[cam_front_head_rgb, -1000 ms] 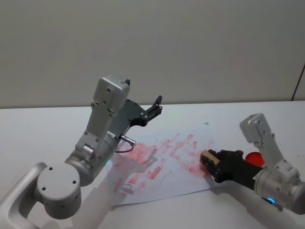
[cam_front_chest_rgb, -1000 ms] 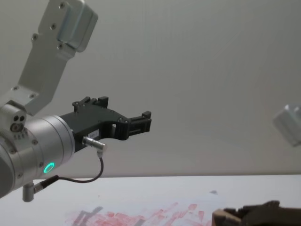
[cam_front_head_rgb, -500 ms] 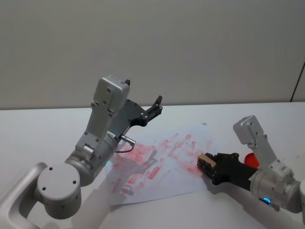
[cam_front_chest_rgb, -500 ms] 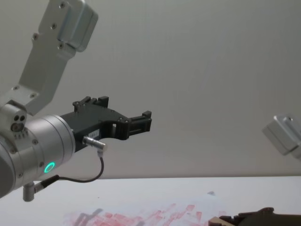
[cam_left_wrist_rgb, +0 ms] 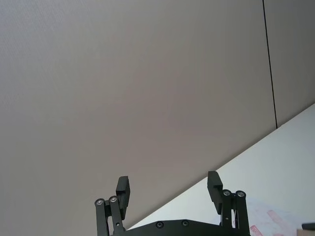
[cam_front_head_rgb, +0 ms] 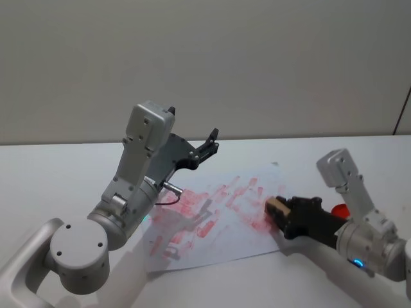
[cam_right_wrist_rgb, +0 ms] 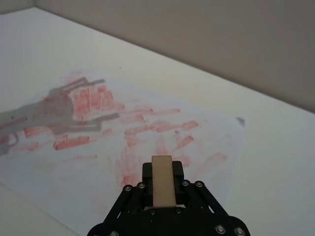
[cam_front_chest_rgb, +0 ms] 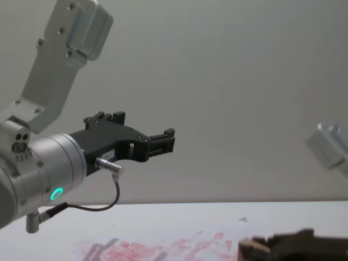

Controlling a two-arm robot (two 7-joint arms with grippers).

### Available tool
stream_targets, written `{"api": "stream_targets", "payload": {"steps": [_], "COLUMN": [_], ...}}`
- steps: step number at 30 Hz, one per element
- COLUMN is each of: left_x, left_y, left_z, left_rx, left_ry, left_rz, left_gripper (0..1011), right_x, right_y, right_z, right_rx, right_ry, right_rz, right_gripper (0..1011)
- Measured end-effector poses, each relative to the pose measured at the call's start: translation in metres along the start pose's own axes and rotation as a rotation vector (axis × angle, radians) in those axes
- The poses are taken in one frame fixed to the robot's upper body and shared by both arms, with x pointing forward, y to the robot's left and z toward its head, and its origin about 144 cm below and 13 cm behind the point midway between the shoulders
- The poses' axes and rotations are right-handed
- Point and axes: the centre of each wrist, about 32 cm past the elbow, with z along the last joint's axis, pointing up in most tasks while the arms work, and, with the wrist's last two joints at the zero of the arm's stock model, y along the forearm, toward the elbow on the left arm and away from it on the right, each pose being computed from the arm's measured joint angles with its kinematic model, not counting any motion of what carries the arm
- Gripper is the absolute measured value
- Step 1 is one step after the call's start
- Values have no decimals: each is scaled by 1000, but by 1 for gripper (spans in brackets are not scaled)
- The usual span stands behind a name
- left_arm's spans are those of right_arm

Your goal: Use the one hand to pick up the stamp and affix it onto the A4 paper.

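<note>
On the right side of the head view, the right tool lies low over the white desk, clamped on the stamp. The light-brown block sits at the right edge of the A4 paper, over its red prints; whether it touches the sheet cannot be told. A small red object shows just behind the right arm. The left tool is raised well above the paper's far left part, pointing toward the wall.

In the left wrist view, the left tool's two black fingers stand wide apart with nothing between them, the wall behind.

In the right wrist view, the stamp is gripped on both sides by the black tool, its end pointing at a red smear on the paper.

In the chest view, the left tool hangs high on the left, and the right tool with the stamp shows low at the right, beside the printed sheet.
</note>
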Motion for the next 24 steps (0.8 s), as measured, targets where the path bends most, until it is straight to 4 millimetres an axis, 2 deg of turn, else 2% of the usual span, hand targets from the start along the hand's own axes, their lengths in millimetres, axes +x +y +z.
{"api": "stream_targets", "payload": {"steps": [13,24], "left_x": [0,0], "left_y": [0,0], "left_z": [0,0], "left_rx": [0,0], "left_ry": [0,0], "left_rz": [0,0], "left_gripper": [1001,1001], "right_x": [7,12], "right_y": [-22,-59], "right_z": [29,26], "right_rx": [170,186], "right_ry": [-16,23], "right_rz": [-82,-207], "right_gripper": [217,217]}}
